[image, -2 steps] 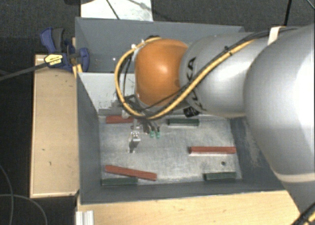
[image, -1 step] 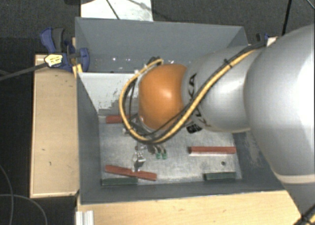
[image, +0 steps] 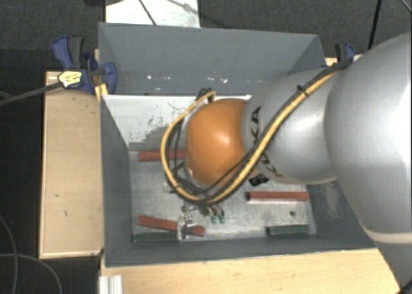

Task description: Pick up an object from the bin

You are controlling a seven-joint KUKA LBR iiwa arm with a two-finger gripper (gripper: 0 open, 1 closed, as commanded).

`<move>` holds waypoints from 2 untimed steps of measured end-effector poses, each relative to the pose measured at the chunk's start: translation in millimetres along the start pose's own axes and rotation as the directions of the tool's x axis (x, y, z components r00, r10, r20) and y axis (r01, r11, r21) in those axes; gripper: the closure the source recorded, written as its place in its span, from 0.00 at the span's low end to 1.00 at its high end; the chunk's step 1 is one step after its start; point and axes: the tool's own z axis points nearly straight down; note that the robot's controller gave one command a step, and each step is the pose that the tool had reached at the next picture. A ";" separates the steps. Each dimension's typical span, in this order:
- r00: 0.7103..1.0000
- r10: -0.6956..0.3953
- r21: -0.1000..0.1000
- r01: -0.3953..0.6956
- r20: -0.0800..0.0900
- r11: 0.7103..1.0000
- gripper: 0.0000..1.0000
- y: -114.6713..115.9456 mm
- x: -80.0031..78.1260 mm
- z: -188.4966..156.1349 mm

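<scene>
Camera view | red-brown stick (image: 154, 222) | bin (image: 116, 183) front-left, near orange wrist cover (image: 215, 141)

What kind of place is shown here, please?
Most likely a robotics lab or test cell for bin picking. A large grey robot arm reaches down into a grey metal bin, and a few reddish-brown sticks and dark green bars lie loose on its floor.

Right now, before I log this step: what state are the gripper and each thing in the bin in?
gripper: low over the front-left red-brown stick
front-left red-brown stick: lying flat, gripper over its right part
back-left red-brown stick: flat, its right end hidden
right red-brown stick: flat, untouched
dark green stick: flat, untouched
</scene>
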 end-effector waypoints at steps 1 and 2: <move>1.000 -0.015 0.000 0.015 0.007 1.000 0.00 0.7 -4.4 -11.7; 0.991 -0.134 0.005 0.134 0.013 0.991 0.00 38.5 -7.5 47.4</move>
